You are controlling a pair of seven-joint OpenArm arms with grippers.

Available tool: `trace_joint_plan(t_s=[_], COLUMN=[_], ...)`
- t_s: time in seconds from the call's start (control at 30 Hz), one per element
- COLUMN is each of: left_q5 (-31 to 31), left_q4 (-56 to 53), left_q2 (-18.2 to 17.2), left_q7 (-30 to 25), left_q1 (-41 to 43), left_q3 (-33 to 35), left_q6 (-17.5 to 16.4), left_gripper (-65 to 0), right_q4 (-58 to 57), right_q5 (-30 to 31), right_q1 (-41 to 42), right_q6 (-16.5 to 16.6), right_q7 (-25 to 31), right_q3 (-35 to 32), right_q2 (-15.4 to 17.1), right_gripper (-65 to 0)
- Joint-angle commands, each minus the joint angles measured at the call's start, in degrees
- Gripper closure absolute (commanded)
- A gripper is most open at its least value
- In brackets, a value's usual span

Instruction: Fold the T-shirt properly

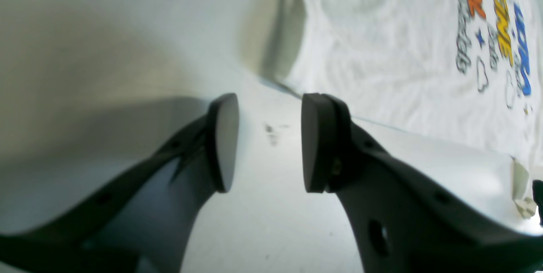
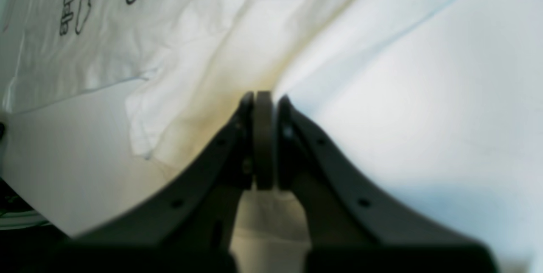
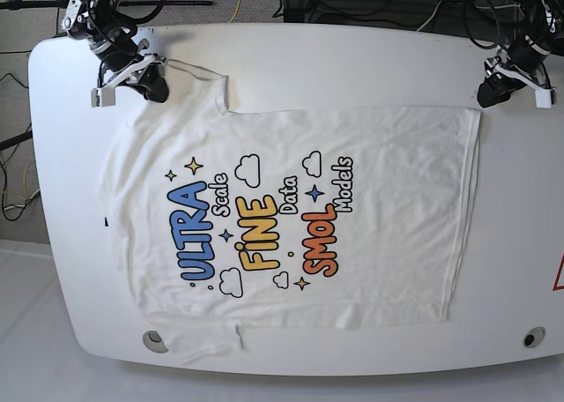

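Note:
The white T-shirt point(image 3: 379, 261) lies spread flat on the white table point(image 3: 352, 58), print side up, with "ULTRA", "FINE" and "SMOL" showing. Its collar end points to the left of the base view and its hem to the right. My right gripper point(image 3: 154, 88) sits at the far left sleeve, and in the right wrist view it point(image 2: 264, 99) is shut on a pinch of the T-shirt point(image 2: 191, 52) cloth, which rises toward the pads. My left gripper point(image 3: 495, 91) hovers just beyond the far hem corner. In the left wrist view it point(image 1: 269, 137) stands open over bare table beside the T-shirt point(image 1: 382, 52).
Cables and stands crowd the floor behind the table's far edge point(image 3: 352, 23). Two round holes point(image 3: 155, 340) point(image 3: 532, 338) sit near the front edge. A red-lined sticker point(image 3: 558, 274) is at the right edge. A small dark smudge point(image 1: 270, 133) marks the table under the left gripper.

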Motion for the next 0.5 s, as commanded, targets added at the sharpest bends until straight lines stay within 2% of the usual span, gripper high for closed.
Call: trace_joint_plan(t_s=[0.0, 0.37, 0.47], left_q5=[-1.1, -3.0, -3.1], left_q4=[0.1, -2.4, -2.4], left_q2=[-1.1, -0.9, -0.9], left_q7=[-1.2, -1.2, -0.4], left_q1=[0.2, -0.8, -1.2], left_q3=[0.0, 1.8, 1.5], left_q6=[-0.4, -0.8, -1.0], left_gripper=[-22.4, -22.6, -24.8], right_q4=[0.3, 0.4, 0.4], right_q5=[-1.6, -1.7, -1.4], right_q1=[-0.4, -0.4, -0.4], right_q6=[-0.5, -0.5, -0.5], right_q7=[-1.3, -1.1, -1.0], right_q3=[0.1, 0.0, 0.0], right_q2=[0.6, 0.7, 0.6], right_gripper=[0.0, 0.0, 0.0])
